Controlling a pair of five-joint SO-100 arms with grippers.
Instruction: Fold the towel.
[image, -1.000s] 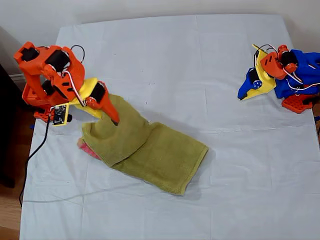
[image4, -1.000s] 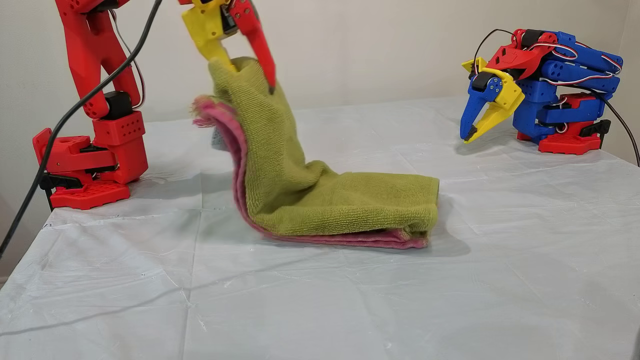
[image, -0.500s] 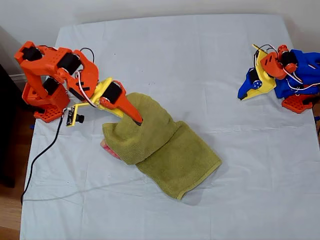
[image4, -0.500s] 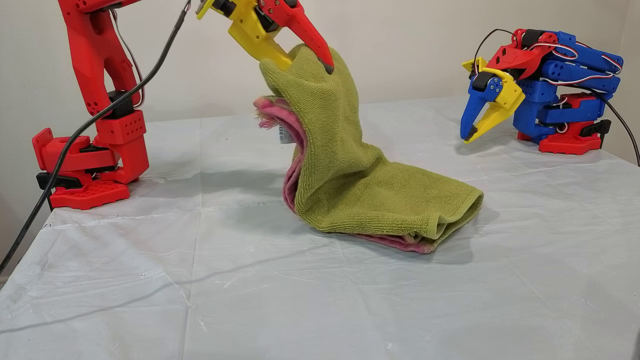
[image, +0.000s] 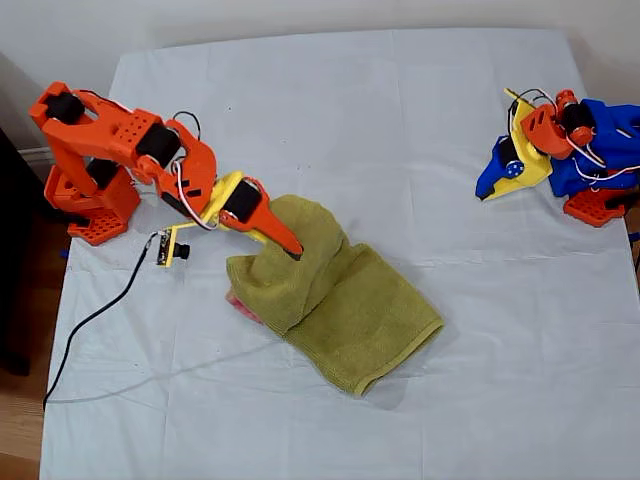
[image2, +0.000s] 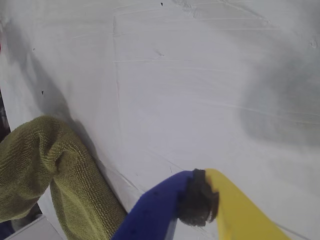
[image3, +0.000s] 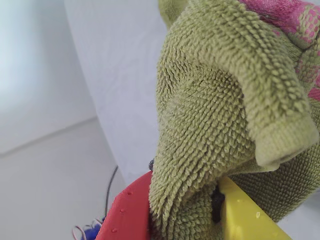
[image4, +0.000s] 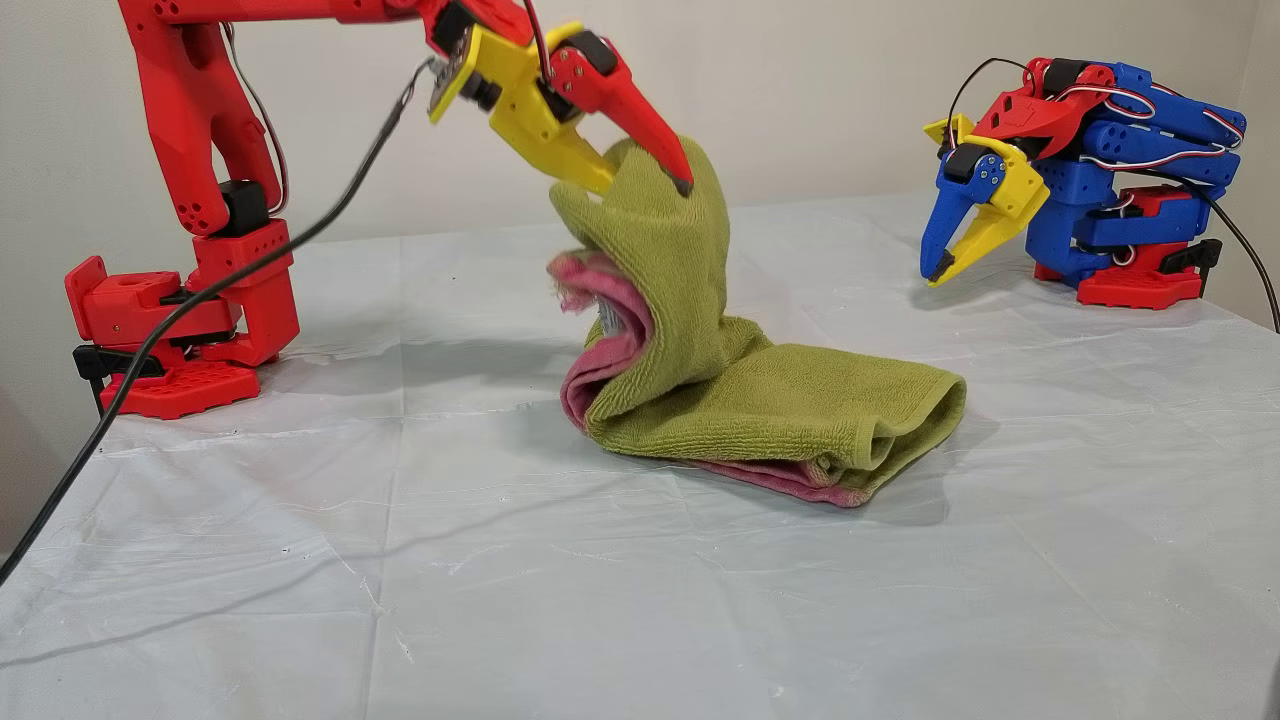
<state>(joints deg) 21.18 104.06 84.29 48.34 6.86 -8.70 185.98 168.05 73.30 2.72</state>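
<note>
White sheet (image: 400, 120) | towel (image: 345, 310) tag unreadable | second pincer (image4: 645, 185) tips buried

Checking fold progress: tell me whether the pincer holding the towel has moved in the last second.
Yes. My second pincer, shut on the towel, moved toward the exterior view's right, away from its own base.

The towel (image: 335, 300) is olive-green terry, folded over on itself in several layers, with a pink-red hem showing along the underside and at the raised end (image4: 610, 330). In the exterior view it lies a little toward 7 o'clock of the surface's middle, its long axis running from about 10 o'clock to 4 o'clock. The 4 o'clock part rests flat, a rounded fold (image4: 900, 420) closing that end. The 10 o'clock end is lifted clear into a peaked hood, pinched at the top, the cloth draping steeply down from there. The second wrist view shows the looped pile (image3: 210, 125) close up, bunched thickly.
</note>
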